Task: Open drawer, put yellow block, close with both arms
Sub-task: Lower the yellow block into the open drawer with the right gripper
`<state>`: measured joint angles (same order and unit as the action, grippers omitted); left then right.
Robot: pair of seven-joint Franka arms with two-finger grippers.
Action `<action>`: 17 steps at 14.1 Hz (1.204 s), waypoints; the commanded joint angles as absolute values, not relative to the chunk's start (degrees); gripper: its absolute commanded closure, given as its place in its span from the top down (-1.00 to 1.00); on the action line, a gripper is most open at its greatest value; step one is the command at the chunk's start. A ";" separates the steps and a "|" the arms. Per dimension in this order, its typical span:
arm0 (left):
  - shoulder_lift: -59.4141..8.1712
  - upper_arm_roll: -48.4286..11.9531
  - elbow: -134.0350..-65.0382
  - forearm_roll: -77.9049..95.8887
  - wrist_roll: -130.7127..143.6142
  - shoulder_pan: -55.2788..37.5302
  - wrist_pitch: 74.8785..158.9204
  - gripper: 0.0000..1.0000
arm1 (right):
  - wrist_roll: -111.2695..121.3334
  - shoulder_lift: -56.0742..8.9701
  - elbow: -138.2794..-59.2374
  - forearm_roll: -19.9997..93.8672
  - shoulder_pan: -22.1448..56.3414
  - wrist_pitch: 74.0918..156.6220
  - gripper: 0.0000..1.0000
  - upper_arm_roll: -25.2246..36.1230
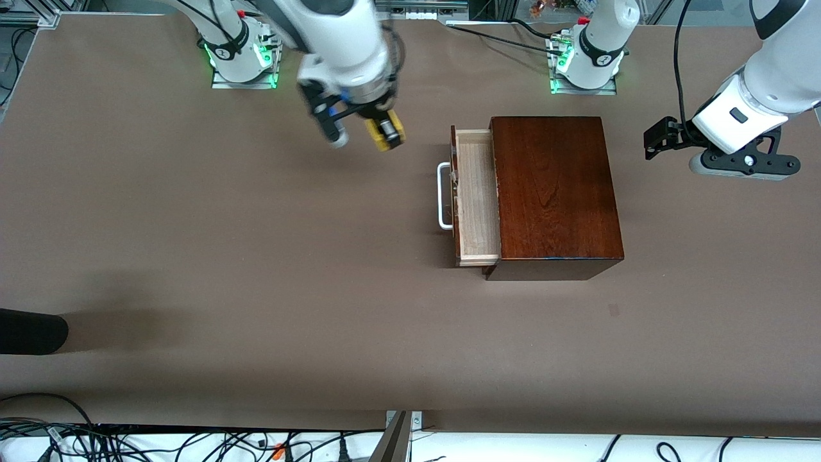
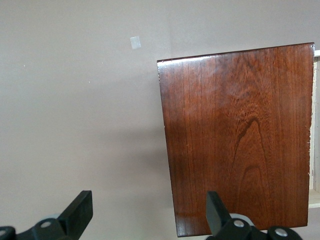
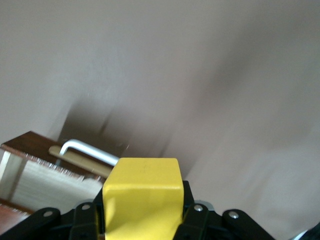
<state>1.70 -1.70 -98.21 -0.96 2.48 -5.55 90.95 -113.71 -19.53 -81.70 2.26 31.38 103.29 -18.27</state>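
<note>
The dark mahogany box (image 1: 555,192) stands on the table toward the left arm's end. Its drawer (image 1: 476,196) is pulled out, showing a pale empty tray and a white handle (image 1: 442,196). My right gripper (image 1: 385,131) is shut on the yellow block (image 1: 385,136) and holds it in the air over bare table, beside the drawer's handle end. In the right wrist view the block (image 3: 142,195) fills the jaws, with the handle (image 3: 90,151) and tray (image 3: 47,182) past it. My left gripper (image 1: 657,138) is open, in the air past the box's closed end; in its wrist view one finger is over bare table, the other overlaps the box top (image 2: 240,135).
The brown table (image 1: 256,269) spreads wide around the box. A black object (image 1: 29,330) lies at the table's edge at the right arm's end. Cables run along the edge nearest the front camera. A small pale mark (image 2: 135,42) sits on the table.
</note>
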 commanded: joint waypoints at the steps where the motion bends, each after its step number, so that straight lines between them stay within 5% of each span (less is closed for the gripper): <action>1: 1.41 -1.93 -96.86 -0.44 1.49 -5.27 89.65 1.00 | -125.82 -22.93 -80.77 1.67 36.10 108.17 -1.00 -17.75; 10: 1.41 -1.93 -96.86 -0.44 1.49 -5.27 89.65 1.00 | -144.13 -38.31 -71.11 -9.22 47.10 114.95 -1.00 -17.40; 17: 1.41 -1.93 -96.86 -0.44 1.41 -5.27 89.65 1.00 | -144.67 -41.75 -71.19 -10.11 47.64 120.49 -1.00 -15.73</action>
